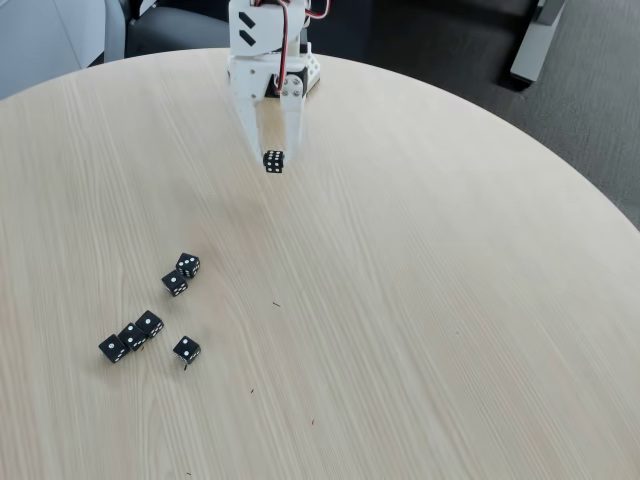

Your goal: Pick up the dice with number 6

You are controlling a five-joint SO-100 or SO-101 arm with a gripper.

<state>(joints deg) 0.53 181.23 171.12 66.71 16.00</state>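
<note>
A tiny black die with a face crowded with white pips, the dice with number 6 (273,161), hangs above the round table in the fixed view. My white gripper (272,157) points down from the arm at the far edge and is shut on it, the die pinched between the two fingertips. The die is off the tabletop, well away from the other dice.
Several other black dice lie at the near left: a pair (181,274) and a cluster (133,336) with one more (186,349) beside it. The pale wooden table (420,300) curves away on the right, with dark floor beyond.
</note>
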